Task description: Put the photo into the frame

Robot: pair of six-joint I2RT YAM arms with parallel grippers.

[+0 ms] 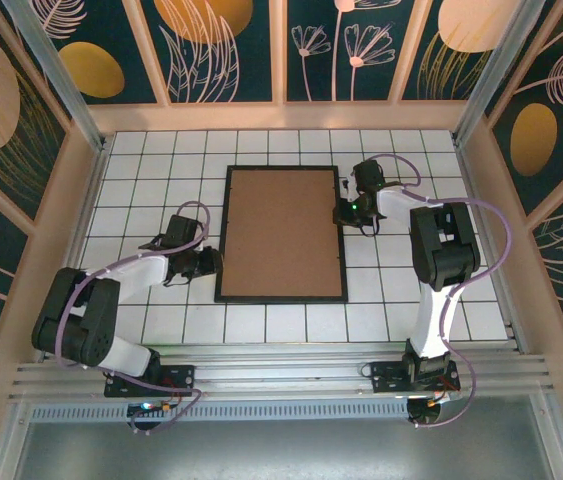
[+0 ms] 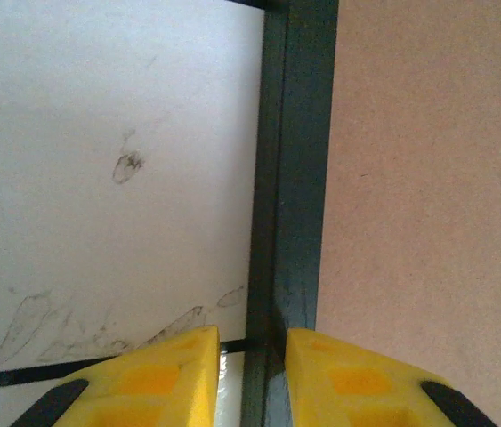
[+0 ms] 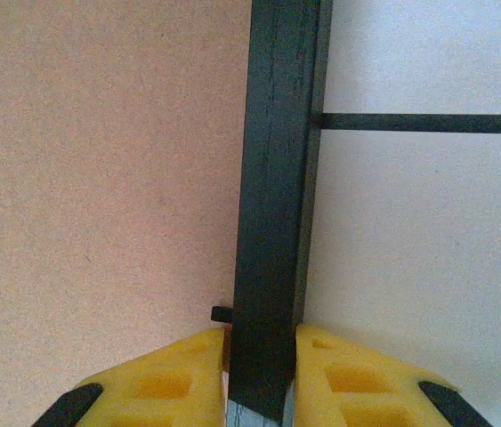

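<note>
**A:** Where is the large rectangular picture frame with the narrow black rim (image 1: 281, 297) lying?

**B:** It is lying flat in the middle of the white tiled table (image 1: 381, 300), with its long sides running away from the arm bases. A plain brown backing board (image 1: 281, 230) is filling it, facing up.

**A:** What is the left gripper (image 1: 211, 264) doing?

**B:** It is sitting at the picture frame's left long side, toward the near corner. In the left wrist view its yellow fingers (image 2: 170, 378) are straddling the rim, one on the tile side and one on the board side. A pale sliver is showing between the tile-side finger and the rim, so I cannot tell whether it is truly gripping.

**A:** And the right gripper (image 1: 345, 212)?

**B:** It is meeting the right long side, toward the far end. Both of its yellow fingers are pressing against the rim's faces, so it is clamping the picture frame.

**A:** Anything else?

**B:** A small black tab (image 3: 222, 313) is poking from the rim's inner edge over the board. Grey scuff marks (image 2: 127, 166) are showing on the tile.
</note>
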